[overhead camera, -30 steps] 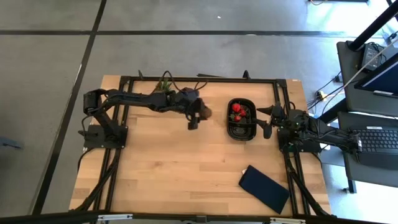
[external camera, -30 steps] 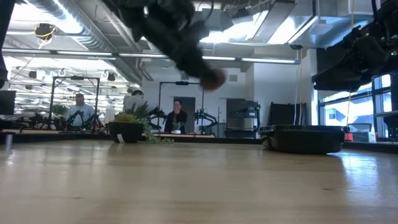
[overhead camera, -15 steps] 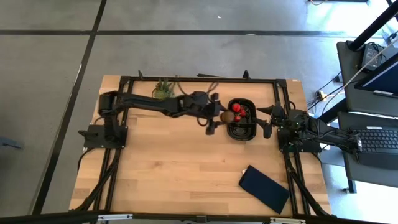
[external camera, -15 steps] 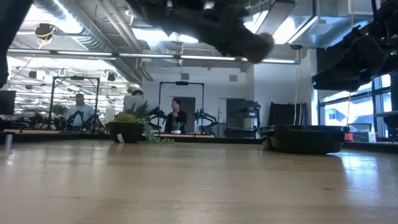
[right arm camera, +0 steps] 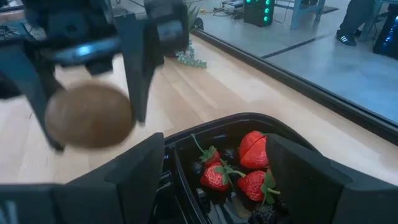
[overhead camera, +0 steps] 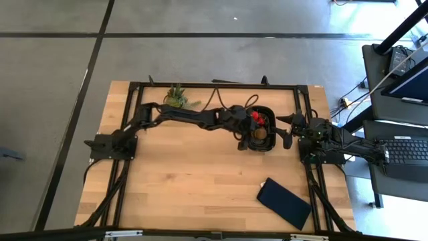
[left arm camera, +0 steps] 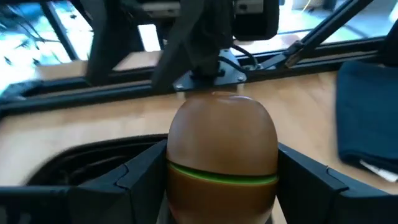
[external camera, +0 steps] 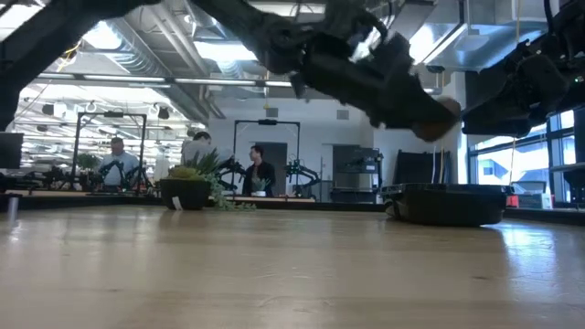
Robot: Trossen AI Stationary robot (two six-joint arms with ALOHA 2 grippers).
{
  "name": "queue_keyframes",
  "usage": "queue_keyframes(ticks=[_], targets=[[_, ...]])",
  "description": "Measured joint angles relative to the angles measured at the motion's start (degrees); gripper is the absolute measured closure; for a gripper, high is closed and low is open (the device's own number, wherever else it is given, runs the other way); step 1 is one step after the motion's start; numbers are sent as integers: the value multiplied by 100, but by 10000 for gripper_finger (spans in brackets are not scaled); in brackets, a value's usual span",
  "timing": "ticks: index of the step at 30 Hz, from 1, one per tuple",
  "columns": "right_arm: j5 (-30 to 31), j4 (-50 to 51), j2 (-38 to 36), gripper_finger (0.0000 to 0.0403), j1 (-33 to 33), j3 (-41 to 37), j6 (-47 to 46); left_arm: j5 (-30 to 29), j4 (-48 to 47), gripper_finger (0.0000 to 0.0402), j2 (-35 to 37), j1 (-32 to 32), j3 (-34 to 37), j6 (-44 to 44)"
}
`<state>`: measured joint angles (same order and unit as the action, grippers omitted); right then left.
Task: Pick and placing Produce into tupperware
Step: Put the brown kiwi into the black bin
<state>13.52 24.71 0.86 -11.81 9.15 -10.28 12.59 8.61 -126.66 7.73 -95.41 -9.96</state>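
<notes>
Now the brown fruit (left arm camera: 222, 152), clamped between the left gripper's (overhead camera: 249, 138) fingers, hangs over the tupperware (overhead camera: 267, 146) at centre right of the high view; a second ago it was well left of the rim, mid-table. Strawberries (right arm camera: 239, 168) and dark berries already lie inside, so only the drop seems left. The right gripper (overhead camera: 288, 130) waits just right of the container, spread and empty.

Left hand (overhead camera: 253, 136) holds round fruit (overhead camera: 261, 132) over tupperware (overhead camera: 267, 143). Strawberries (right arm camera: 239, 165) lie inside. Right hand (overhead camera: 287, 129) just right of it.
</notes>
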Motion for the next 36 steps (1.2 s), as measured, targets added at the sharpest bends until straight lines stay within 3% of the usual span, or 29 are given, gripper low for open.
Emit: queue_keyframes(ticks=[10,36], targets=[[2,0,-2,121,0,0,0,13,4,154,-710,0,-302,392],[2,-4,0,121,-2,0,-17,-6,45,154,-854,24,-296,384]])
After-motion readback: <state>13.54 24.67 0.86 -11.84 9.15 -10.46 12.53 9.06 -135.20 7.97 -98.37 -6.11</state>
